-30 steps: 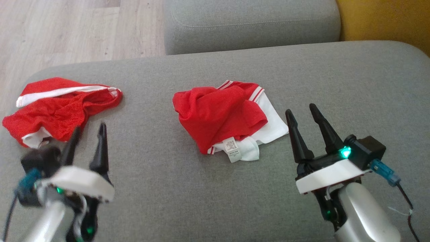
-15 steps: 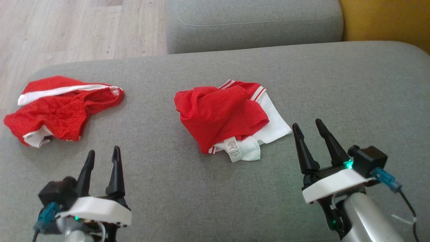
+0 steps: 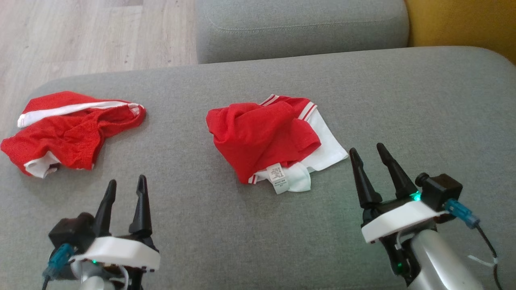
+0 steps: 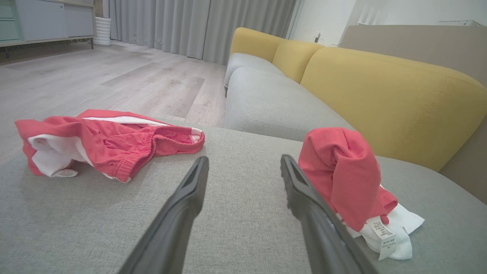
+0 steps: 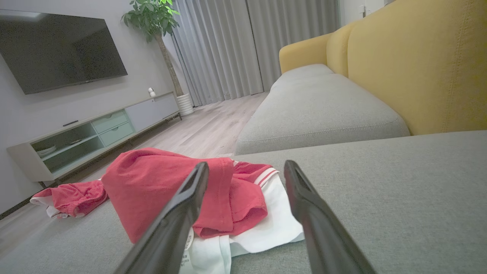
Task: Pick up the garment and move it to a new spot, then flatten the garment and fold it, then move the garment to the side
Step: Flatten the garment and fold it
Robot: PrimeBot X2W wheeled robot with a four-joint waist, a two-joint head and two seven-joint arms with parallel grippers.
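The garment (image 3: 266, 141), a red and white piece crumpled into a loose heap, lies near the middle of the grey sofa seat (image 3: 383, 88). Since it sits between the two arms, it is probably the one the task means. A second red garment (image 3: 68, 131) lies well apart from it, out at its 9 o'clock in the head view. The left jaws hover low at the heap's 8 o'clock and the right jaws at its 4 o'clock; both pairs stand wide apart, hold nothing and touch no cloth. The fabric looks thin, light and limp. It should sag and trail from any pinch rather than keep its shape, and the fuzzy upholstery is likely to drag at it, so lifting ought to serve better than sliding. The red layer is bunched over a flatter white layer (image 3: 328, 149), and a pinch at the heap's top might raise only that upper fold. Better holds seem to be the edges: the striped trim (image 3: 308, 110) at 1 o'clock looks thicker and less apt to slip, and the white corner at 4 o'clock lies nearest the right jaws. The care label (image 3: 278, 176) at 6 o'clock marks a hem, but it is too small and flimsy to grip alone.
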